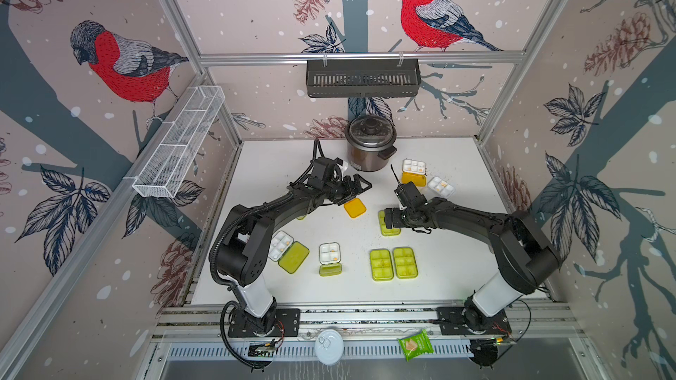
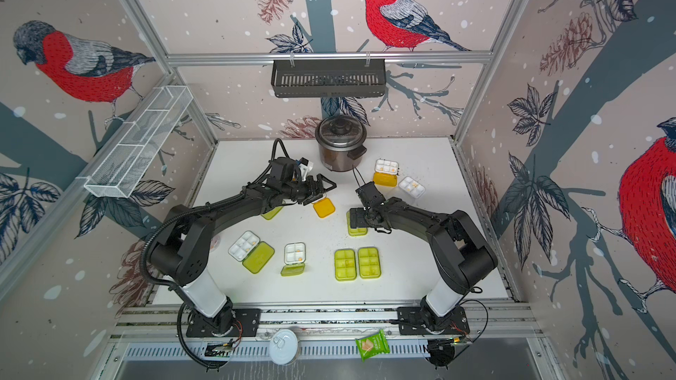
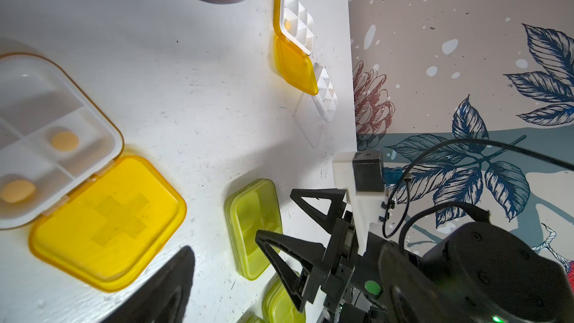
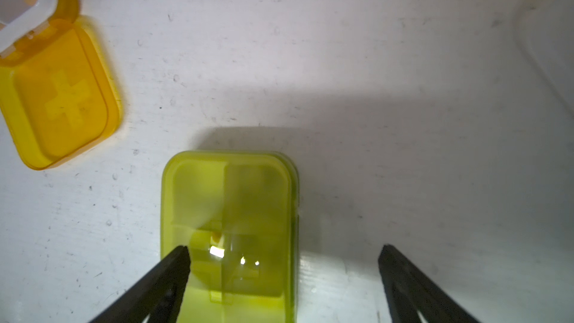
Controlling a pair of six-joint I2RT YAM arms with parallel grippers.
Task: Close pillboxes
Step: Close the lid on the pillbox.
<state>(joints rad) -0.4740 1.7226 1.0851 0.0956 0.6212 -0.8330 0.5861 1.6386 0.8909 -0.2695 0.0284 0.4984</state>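
Pillbox (image 4: 228, 225), the shut-looking green one, is lying under my right gripper (image 4: 284, 249), jaws wide and empty, so I'm aiming to press flat and squarely on top.

two closed lime-green pillboxes (image 1: 381, 264) lie side by side near centre, a third closed green case (image 4: 228, 206) just beyond, while two orange-lidded cases (image 1: 414, 173), a clear-lidded case (image 1: 440, 186) and two green-lidded cases (image 1: 289, 252) lie open.

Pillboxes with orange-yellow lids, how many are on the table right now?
2. The back pillbox lies open beside the cooker. The middle pillbox lies open too, its tray hidden beneath the left tool. Others may be hidden.
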